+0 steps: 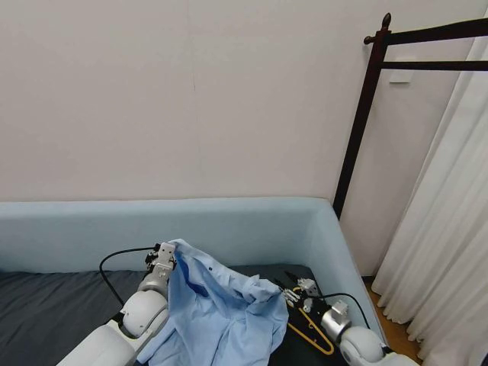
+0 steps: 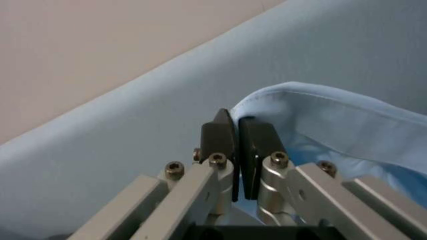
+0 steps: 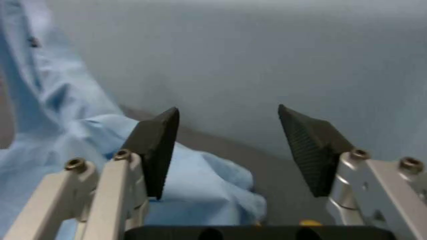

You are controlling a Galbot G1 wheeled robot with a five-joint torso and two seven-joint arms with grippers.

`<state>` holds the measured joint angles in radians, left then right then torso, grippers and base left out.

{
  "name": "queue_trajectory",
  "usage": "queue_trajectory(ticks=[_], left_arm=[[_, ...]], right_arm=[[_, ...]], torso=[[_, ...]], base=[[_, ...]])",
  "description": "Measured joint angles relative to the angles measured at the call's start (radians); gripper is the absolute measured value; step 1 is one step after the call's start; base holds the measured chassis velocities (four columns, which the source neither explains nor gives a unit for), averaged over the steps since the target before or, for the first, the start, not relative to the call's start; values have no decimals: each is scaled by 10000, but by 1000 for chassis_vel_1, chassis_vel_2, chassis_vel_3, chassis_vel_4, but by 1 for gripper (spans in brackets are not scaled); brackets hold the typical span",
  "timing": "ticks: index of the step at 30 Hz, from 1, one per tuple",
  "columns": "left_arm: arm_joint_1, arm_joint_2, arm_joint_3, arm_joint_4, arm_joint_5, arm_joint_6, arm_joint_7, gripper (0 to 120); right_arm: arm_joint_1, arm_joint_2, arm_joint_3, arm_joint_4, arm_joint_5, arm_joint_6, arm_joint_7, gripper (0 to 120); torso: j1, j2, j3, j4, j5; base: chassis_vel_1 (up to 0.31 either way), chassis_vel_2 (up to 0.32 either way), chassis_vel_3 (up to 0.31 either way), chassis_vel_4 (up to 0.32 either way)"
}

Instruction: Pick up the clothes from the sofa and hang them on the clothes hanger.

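Observation:
A light blue shirt point(image 1: 221, 313) is lifted off the dark sofa seat point(image 1: 46, 305), draped from my left gripper point(image 1: 164, 255), which is shut on the shirt's collar edge point(image 2: 280, 97). The black pads point(image 2: 220, 137) press together with the fabric between them. A yellow hanger point(image 1: 309, 332) lies on the seat under the shirt's right side. My right gripper point(image 1: 297, 288) is open just beside the shirt's right shoulder point(image 3: 200, 175), its fingers point(image 3: 160, 145) apart and holding nothing. The dark wooden clothes rack point(image 1: 366, 114) stands at the right behind the sofa.
The pale blue sofa backrest point(image 1: 152, 225) and right armrest point(image 1: 335, 244) surround the seat. White curtains point(image 1: 450, 229) hang at the far right beside the rack. A black cable point(image 1: 114, 267) loops near my left arm.

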<state>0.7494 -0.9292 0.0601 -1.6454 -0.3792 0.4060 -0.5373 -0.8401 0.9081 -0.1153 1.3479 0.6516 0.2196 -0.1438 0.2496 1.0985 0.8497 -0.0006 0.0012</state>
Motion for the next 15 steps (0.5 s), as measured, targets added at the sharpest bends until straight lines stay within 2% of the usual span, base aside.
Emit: queue_trajectory(ticks=[3,7,10,15], left_arm=[[93,36,-7,9,30,-118,45,0],[285,100,-72,77,112,-516,180,0],[382,165,-93,54,118,-790,351,0],[581,287,-210,-18,192,-1181,622,0]], right_arm=[[-135,-140,234,165,20,-768,283,75],[206,38,303,-712,-422,-1835,-76,94],[506,207,70,-1315,-723,-2180,-581,98],[869,531,-157,-2266,-1374,-2334,-1179,100]], torso=[[0,0,0,3,-1],[1,0,0,3,-1],[0,0,1,5,-1],[0,0,0,4,-2]], base=[[0,0,0,0],[0,0,0,0],[0,0,0,0],[0,0,0,0]])
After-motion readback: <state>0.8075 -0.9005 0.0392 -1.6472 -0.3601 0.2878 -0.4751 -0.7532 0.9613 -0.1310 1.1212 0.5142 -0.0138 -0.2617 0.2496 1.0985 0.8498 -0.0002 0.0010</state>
